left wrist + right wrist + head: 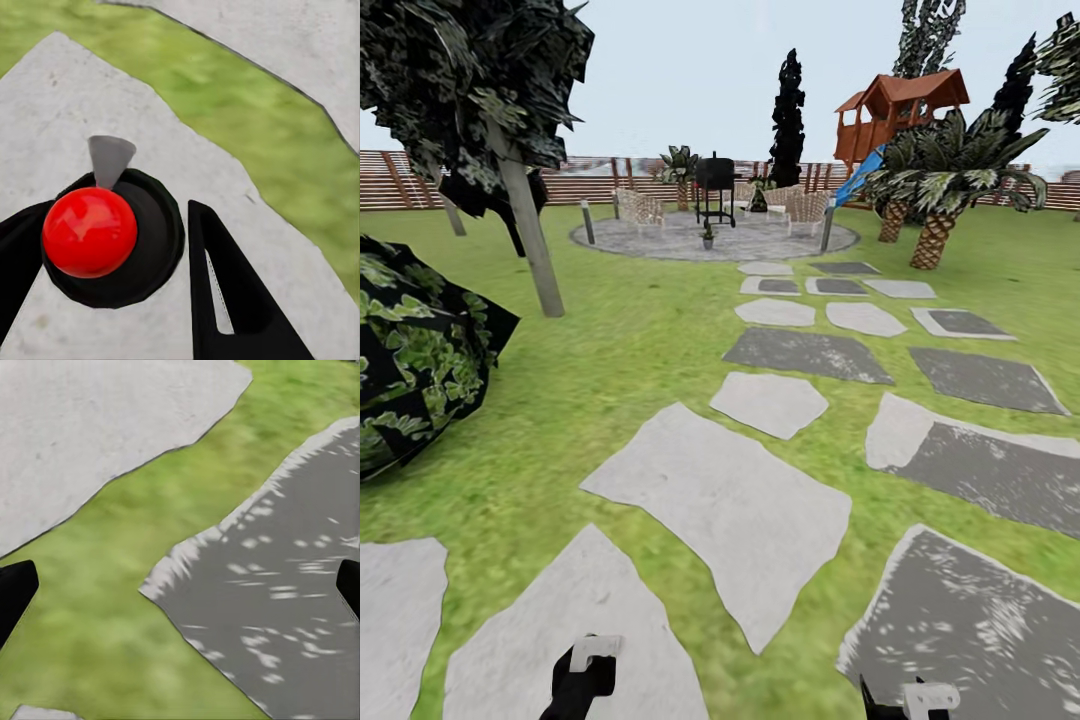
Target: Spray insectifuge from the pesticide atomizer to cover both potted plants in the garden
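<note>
Both claws, left [588, 655] and right [920, 697], cut off low, spread apart above stepping stones [730, 510].

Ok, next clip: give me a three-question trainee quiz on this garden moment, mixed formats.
1. True or false: the right gripper hangs with nothing between its fingers.
2. What stands at the middle of the round patio? A) the black grill B) a blue bench C) a fountain
3. Fill in: the paving stones cross the ____ toward the patio.

Key: 1 true; 2 A; 3 lawn.
</note>
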